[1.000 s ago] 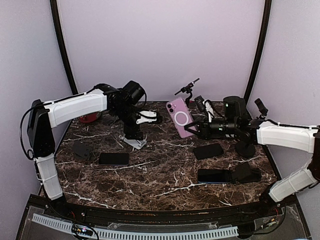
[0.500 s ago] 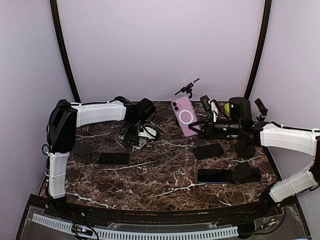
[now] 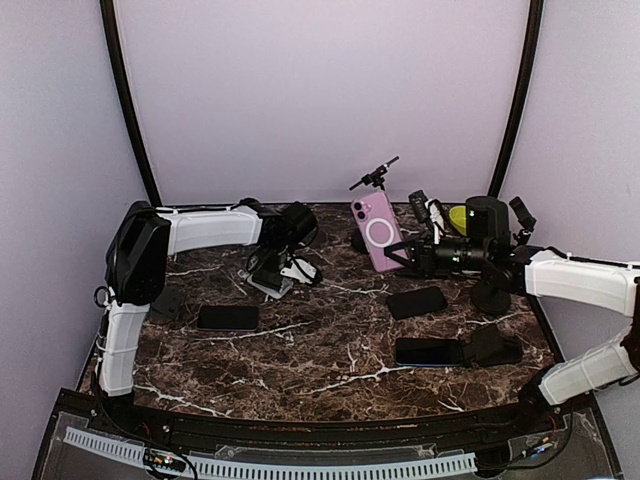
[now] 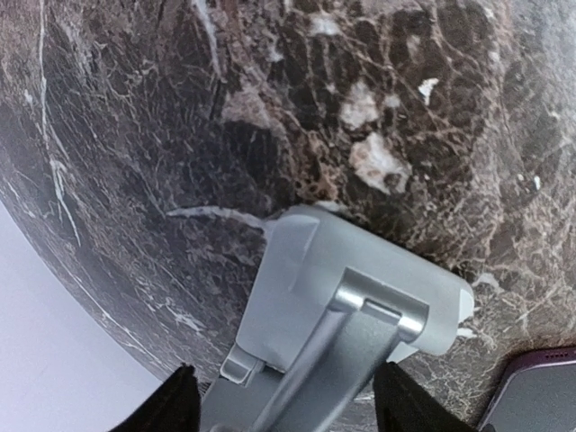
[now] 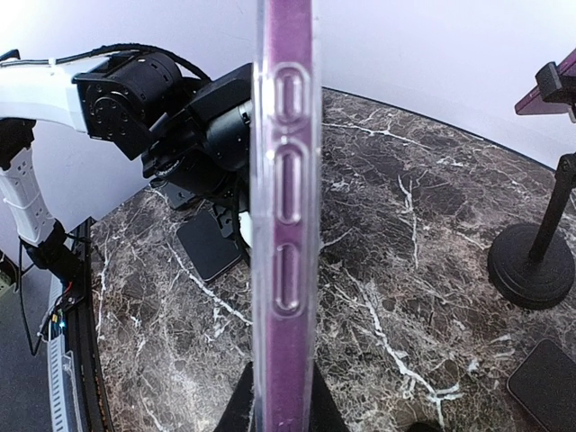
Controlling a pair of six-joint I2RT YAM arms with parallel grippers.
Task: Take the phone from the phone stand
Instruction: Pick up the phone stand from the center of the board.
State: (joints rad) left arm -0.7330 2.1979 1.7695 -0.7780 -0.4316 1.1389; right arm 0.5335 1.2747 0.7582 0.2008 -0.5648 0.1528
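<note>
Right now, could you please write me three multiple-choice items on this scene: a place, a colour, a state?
1. Where is the silver stand? A) under the left hand B) at the near edge C) on a shelf
2. The phone in the right hand is: A) black B) pink C) green
3. The left hand is: A) shut on a phone B) shut empty C) open
Answers: 1 A, the left wrist view looks down on it; 2 B, its pink back faces the top camera; 3 C, its tips stand apart astride the stand.
</note>
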